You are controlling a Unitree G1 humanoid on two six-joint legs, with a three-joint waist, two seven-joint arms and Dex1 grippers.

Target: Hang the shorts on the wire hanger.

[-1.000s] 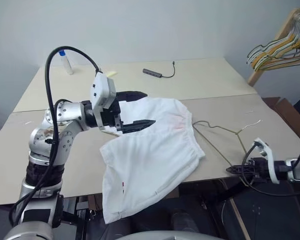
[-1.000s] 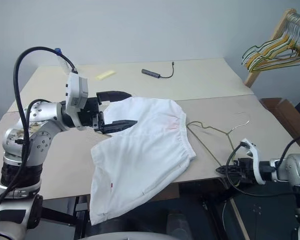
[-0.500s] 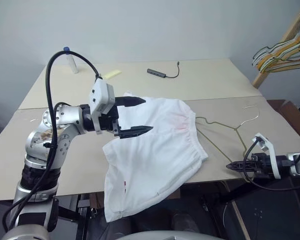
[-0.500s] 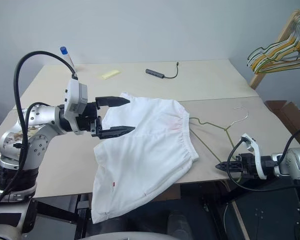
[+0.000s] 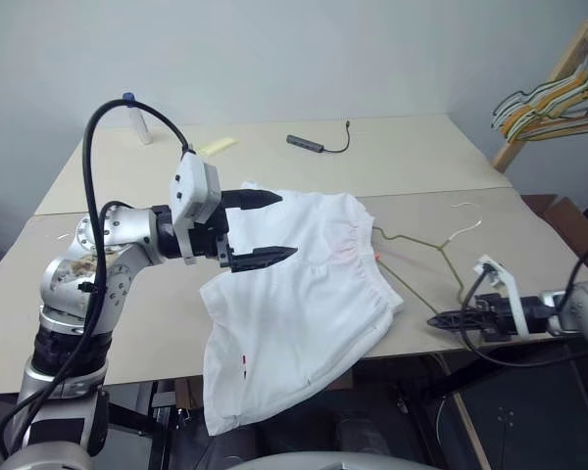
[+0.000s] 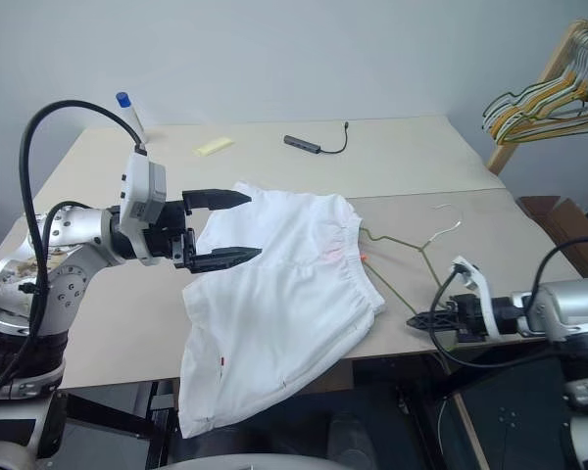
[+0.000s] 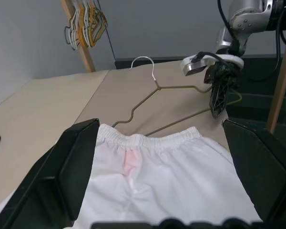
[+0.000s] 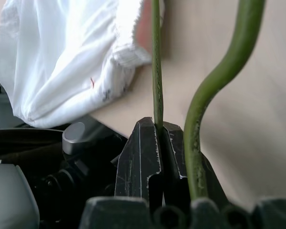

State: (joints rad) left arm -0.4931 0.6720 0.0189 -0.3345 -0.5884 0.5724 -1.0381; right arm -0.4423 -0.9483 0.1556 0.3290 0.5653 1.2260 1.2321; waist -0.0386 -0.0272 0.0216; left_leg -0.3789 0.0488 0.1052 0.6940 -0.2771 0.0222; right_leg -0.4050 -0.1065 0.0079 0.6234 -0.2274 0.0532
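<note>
Shorts (image 5: 304, 284) lie crumpled on the table (image 5: 127, 313), centre, lower hem hanging over the near edge at 6 o'clock. Wire hanger (image 5: 426, 245) lies at 3 o'clock of the waistband, just beside it. Left gripper (image 5: 265, 227) hovers above the shorts' 10 o'clock corner, fingers spread wide, holding nothing. Right gripper (image 8: 157, 143) at the table's near right edge, fingers pressed together, pinching the hanger's wire.

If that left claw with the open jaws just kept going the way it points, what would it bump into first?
Probably nothing soon: the left gripper points level above the white fabric shorts; farther along is the right gripper.
</note>
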